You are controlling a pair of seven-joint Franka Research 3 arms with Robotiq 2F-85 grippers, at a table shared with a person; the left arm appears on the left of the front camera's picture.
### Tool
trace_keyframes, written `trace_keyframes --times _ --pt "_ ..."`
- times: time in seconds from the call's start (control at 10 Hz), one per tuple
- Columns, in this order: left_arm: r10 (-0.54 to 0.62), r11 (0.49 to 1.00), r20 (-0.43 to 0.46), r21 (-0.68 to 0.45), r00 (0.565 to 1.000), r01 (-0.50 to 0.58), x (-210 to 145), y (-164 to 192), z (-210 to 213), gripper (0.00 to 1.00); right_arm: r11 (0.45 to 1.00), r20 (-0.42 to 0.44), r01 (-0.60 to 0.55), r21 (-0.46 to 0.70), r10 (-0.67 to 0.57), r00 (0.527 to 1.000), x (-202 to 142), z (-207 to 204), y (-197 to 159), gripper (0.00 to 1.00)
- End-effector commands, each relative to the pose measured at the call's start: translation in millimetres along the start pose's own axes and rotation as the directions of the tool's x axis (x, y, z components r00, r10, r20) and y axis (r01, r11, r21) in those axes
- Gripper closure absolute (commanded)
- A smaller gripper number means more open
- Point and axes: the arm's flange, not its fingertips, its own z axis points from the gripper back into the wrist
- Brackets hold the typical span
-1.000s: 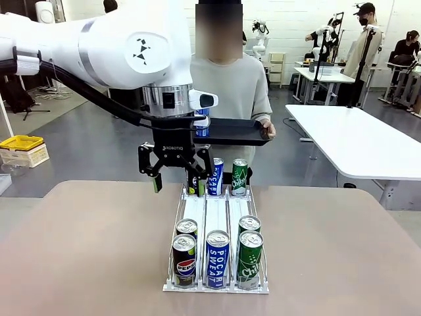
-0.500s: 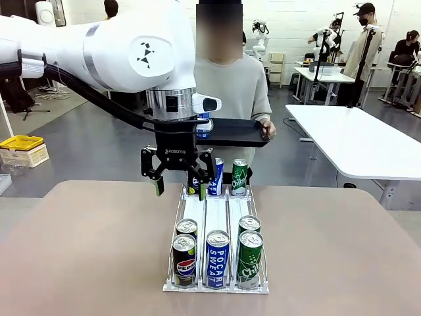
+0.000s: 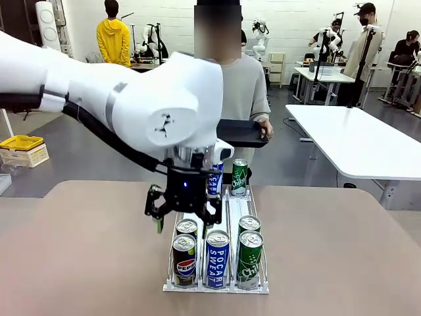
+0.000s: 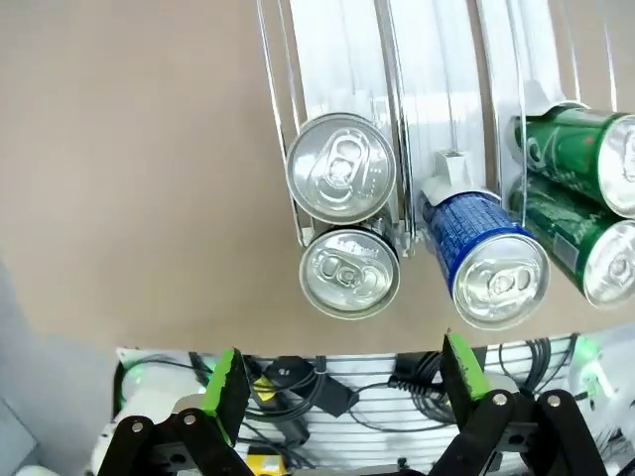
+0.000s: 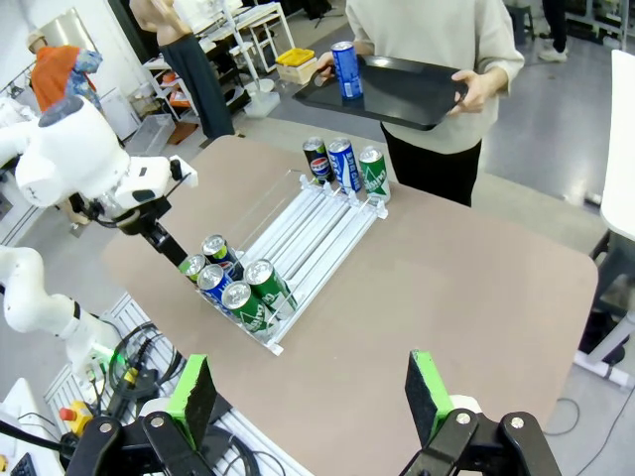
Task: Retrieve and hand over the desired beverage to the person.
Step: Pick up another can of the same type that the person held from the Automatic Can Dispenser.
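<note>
Left tool (image 3: 185,222) hangs wide open and empty above the 2 Pepsi cans (image 3: 184,260) at the rack's (image 3: 235,209) lower-centre end, nothing gripped yet; person (image 3: 247,92) at upper centre holds a tray (image 3: 243,131) carrying 1 blue can (image 5: 345,67), so I judge pick and handover remain.

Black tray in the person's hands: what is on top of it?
One upright blue can stands on the tray; in the front view, the left arm covers it.
</note>
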Motion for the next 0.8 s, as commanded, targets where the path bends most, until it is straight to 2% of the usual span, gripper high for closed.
trace_keyframes --times 0.0,0.3,0.5,0.7 --pt "0.095 0.994 0.053 -0.051 0.994 -0.092 -4 5 -11 0.0 0.999 0.013 -0.013 0.037 0.013 1.0 0 -1 0 0.0" --pt "0.154 0.977 0.056 -0.155 0.986 -0.144 -6 28 -21 0.0 0.999 0.013 -0.013 0.037 0.013 1.0 0 -1 0 0.0" --pt "0.089 0.984 0.038 -0.157 0.995 -0.082 -3 35 -30 0.0 0.999 0.013 -0.013 0.037 0.013 1.0 0 -1 0 0.0" --pt "-0.025 0.99 0.039 -0.138 0.999 0.03 4 36 -33 0.0 0.999 0.013 -0.013 0.037 0.013 1.0 0 -1 0 0.0"
